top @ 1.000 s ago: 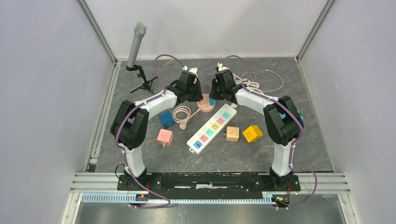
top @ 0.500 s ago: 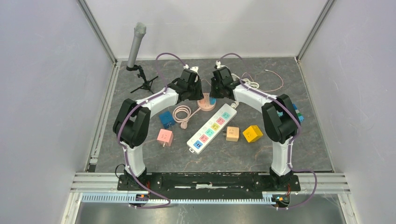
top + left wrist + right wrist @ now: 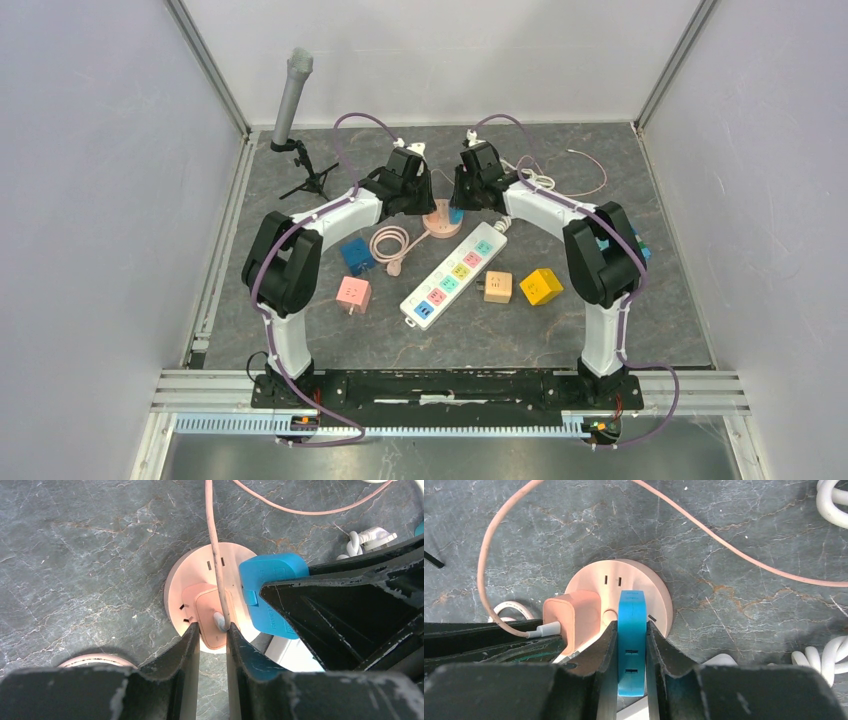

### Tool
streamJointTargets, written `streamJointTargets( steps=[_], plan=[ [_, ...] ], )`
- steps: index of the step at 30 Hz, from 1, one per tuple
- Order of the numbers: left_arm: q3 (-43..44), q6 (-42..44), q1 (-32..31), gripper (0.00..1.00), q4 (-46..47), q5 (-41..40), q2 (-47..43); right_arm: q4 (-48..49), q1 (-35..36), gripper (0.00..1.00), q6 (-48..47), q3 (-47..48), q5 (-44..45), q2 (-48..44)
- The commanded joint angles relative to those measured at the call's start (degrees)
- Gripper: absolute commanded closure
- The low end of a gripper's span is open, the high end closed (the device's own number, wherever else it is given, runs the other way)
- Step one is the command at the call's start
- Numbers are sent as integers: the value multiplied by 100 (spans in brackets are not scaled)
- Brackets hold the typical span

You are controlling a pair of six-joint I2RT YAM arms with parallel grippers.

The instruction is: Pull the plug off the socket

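Observation:
A round pink socket lies on the grey table between my two wrists. A pink plug with a pink cable and a flat blue plug stand on its face. My left gripper is shut on the pink plug's near end. My right gripper is shut on the blue plug, one finger against each flat side. Whether the blue plug's pins are still seated is hidden.
A white power strip with coloured outlets lies just in front of the socket. Around it sit pink, blue, tan and yellow cube adapters. A coiled pink cable, white cable and microphone stand lie nearby.
Both wrists have stayed in about the same place. The grips on the two plugs look the same.

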Motion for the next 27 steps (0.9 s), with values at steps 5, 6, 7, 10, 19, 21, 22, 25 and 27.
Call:
streamJointTargets(
  steps=[5, 6, 7, 10, 19, 21, 22, 25, 27],
  plan=[
    [-419, 491, 25, 85, -1317, -484, 730, -509, 417, 100, -240, 459, 119, 28],
    [-419, 493, 30, 85, -1318, -490, 737, -525, 396, 100, -293, 471, 260, -8],
    [-421, 500, 29, 85, -1333, -499, 750, -553, 368, 100, -321, 485, 422, -95],
    [-357, 518, 31, 86, -1484, -553, 768, -418, 100, 100, -209, 334, 396, -323],
    [-310, 535, 33, 87, -1511, -515, 859, -210, 488, 100, -460, 150, 1115, -377],
    [-279, 543, 33, 87, -1560, -528, 868, -350, 617, 100, -543, 247, 1229, -299],
    [-290, 550, 32, 87, -1572, -534, 852, -380, 609, 100, -541, 273, 1221, -293],
    [-303, 557, 35, 87, -1583, -560, 863, -419, 507, 100, -558, 411, 1218, -412],
    [-293, 552, 42, 87, -1603, -548, 902, -414, 282, 100, -321, 480, 969, -519]
  ],
)
